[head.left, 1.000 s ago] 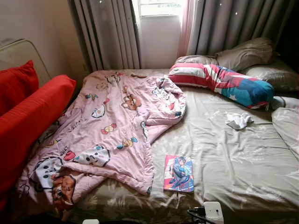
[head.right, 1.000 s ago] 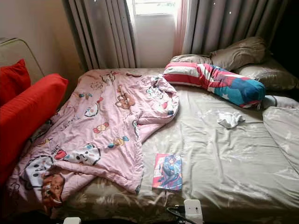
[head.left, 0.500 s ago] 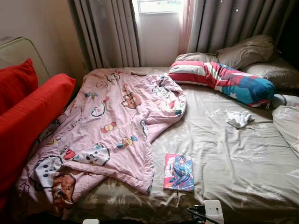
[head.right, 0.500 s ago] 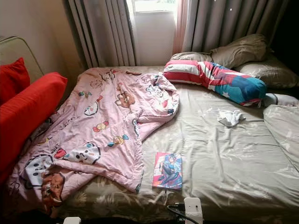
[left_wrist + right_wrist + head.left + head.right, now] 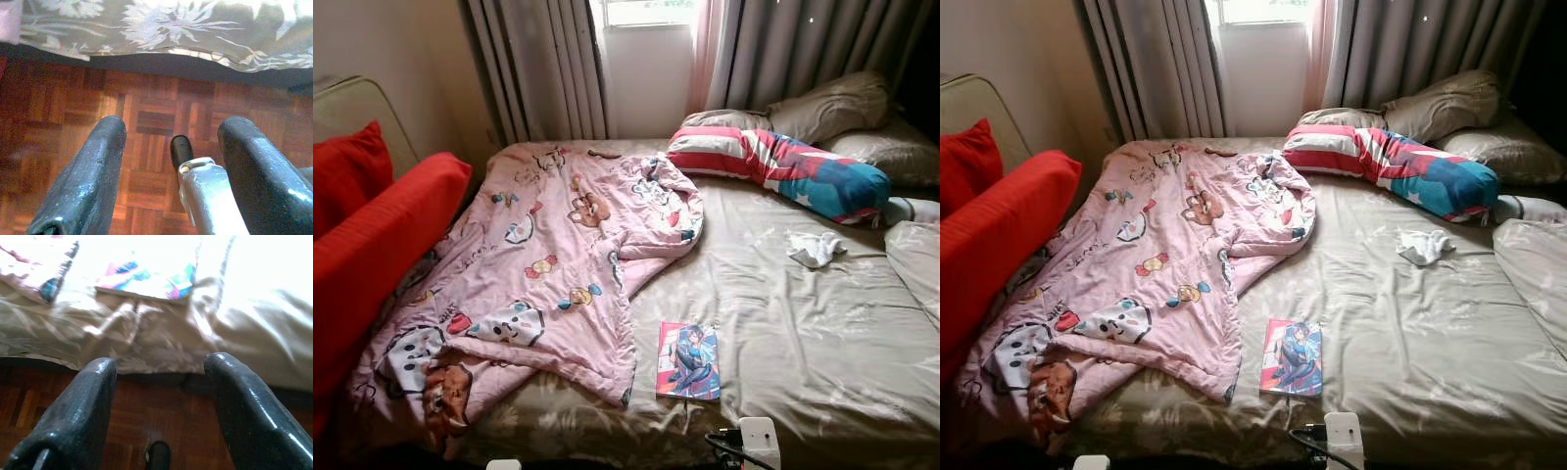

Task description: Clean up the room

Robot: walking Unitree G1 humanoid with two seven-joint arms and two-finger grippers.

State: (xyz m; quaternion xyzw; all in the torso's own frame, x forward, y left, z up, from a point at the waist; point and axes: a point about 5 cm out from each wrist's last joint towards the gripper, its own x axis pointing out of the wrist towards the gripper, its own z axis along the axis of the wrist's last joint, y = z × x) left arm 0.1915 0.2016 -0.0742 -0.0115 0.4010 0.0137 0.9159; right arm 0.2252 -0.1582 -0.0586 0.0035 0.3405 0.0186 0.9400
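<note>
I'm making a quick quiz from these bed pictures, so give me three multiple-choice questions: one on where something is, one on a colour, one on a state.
1. Where does the comic book lie?
A. on the floor
B. on the bed sheet near the foot edge
C. on the pillows

2. What colour are the cushions on the robot's left?
A. red
B. green
C. white

3. How is the pink blanket lying?
A. folded in a neat stack
B. spread crumpled over the bed's left side
C. hung on the curtains

Key: B, it rests flat on the sheet beside the blanket's edge; A, both are plain red; B, it sprawls with its corner bunched.
</note>
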